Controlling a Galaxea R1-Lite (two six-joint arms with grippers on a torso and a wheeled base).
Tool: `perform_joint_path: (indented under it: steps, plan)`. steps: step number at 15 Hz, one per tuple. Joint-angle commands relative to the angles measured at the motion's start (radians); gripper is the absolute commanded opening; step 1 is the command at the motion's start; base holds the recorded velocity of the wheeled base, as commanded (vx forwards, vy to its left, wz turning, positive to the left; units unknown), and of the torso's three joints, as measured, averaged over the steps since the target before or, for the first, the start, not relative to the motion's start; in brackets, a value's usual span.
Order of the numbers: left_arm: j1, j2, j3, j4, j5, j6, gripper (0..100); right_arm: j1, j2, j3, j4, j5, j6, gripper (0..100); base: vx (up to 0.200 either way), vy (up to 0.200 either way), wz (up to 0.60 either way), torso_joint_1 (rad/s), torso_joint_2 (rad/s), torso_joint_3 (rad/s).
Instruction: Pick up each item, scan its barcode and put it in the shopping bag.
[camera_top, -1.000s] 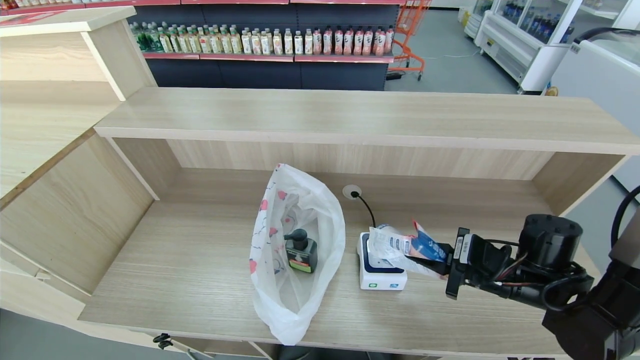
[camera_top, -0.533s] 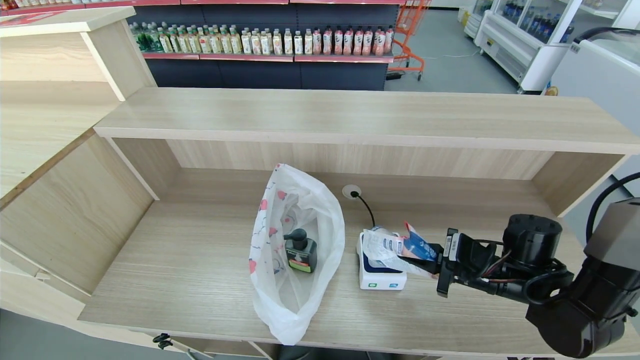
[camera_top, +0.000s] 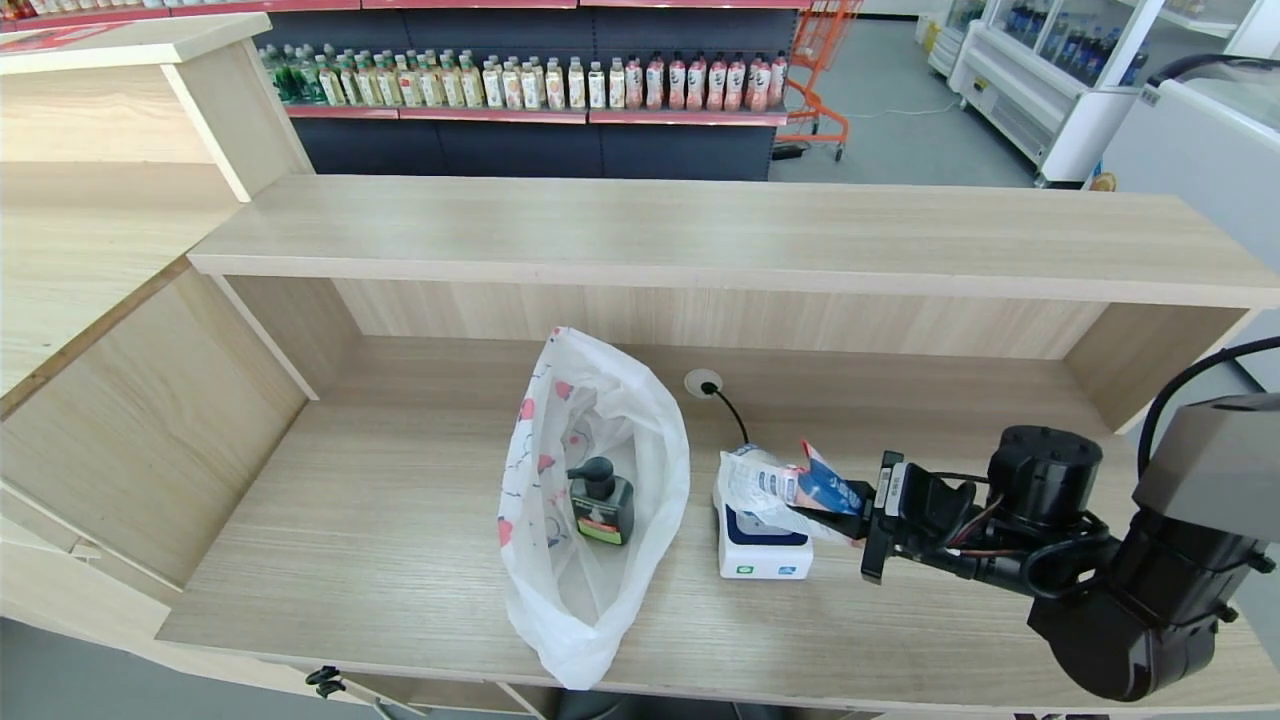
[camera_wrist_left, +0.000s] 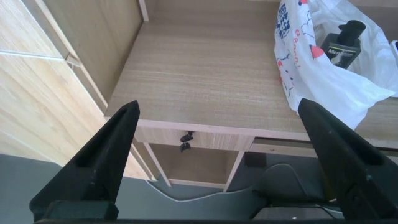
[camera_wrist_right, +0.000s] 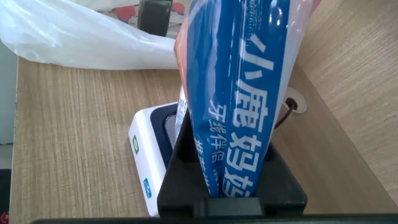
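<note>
A white shopping bag (camera_top: 590, 500) with red prints lies open on the counter, and a dark pump bottle (camera_top: 603, 505) stands inside it. Just right of the bag sits the white barcode scanner (camera_top: 762, 545). My right gripper (camera_top: 838, 512) is shut on a blue and clear packet (camera_top: 785, 482), holding it over the scanner's top. From the right wrist, the packet (camera_wrist_right: 242, 93) stands between the fingers, with the scanner (camera_wrist_right: 149, 155) and bag (camera_wrist_right: 68, 37) beyond. My left gripper (camera_wrist_left: 217, 162) hangs open off the counter's front edge, the bag (camera_wrist_left: 311, 81) off to one side.
A cable runs from the scanner to a grommet (camera_top: 704, 383) in the counter. A raised wooden ledge (camera_top: 700, 230) crosses the back and side walls close in the work surface. Bare counter (camera_top: 380, 540) lies left of the bag.
My right arm has carried the packet leftward and slightly farther back, so it now covers more of the scanner. The bag and bottle have not moved.
</note>
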Motion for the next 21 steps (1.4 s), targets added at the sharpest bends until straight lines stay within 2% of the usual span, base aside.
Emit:
perform_joint_path:
  steps: [1, 7, 21]
  plan:
    - [0.000, 0.000, 0.000, 0.000, 0.000, 0.000, 100, 0.002, 0.016, -0.003, -0.002, 0.000, 0.000, 0, 0.000, 0.000, 0.00, 0.000, 0.00, 0.000]
    - [0.000, 0.000, 0.000, 0.000, 0.000, 0.000, 100, 0.020, 0.059, -0.009, -0.072, 0.014, 0.051, 0, 0.000, 0.000, 0.00, 0.000, 0.00, 0.000]
    - [0.000, 0.000, 0.002, 0.000, 0.000, 0.000, 100, 0.019, 0.095, -0.043, -0.072, 0.015, 0.068, 0, 0.000, 0.000, 0.00, 0.000, 0.00, 0.000]
